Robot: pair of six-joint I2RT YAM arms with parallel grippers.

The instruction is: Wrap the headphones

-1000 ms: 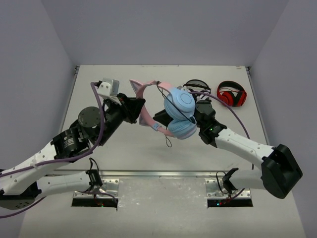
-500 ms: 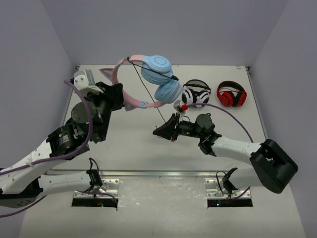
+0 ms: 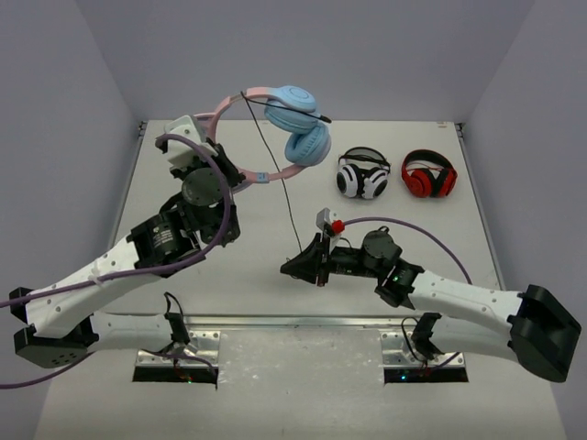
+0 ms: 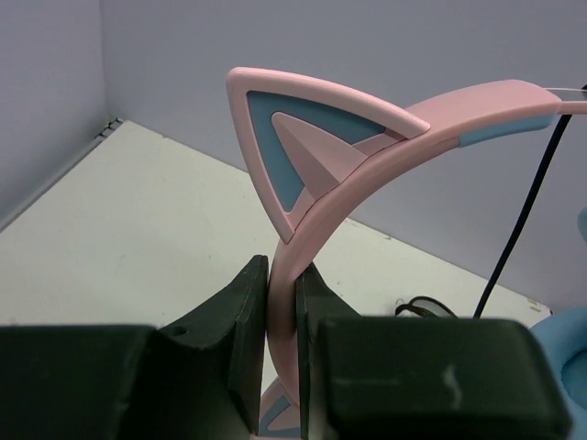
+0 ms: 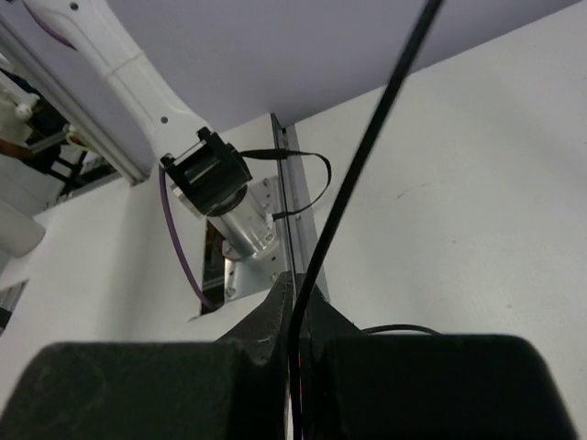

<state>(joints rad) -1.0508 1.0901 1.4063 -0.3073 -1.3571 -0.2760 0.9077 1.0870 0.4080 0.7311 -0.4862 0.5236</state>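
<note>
Logged headphones aloft over far-left table, carried from the mid-table spot of a second ago. Noted cable drawn straight from headband down toward near centre, no longer dangling. Found left gripper clamped on headband below cat ear. Found right gripper away from ear cups, freshly pinched on cable. Judged line tensioned for winding, with most of the wrap likely still to do.

No readable text, label, brand or number anywhere.
</note>
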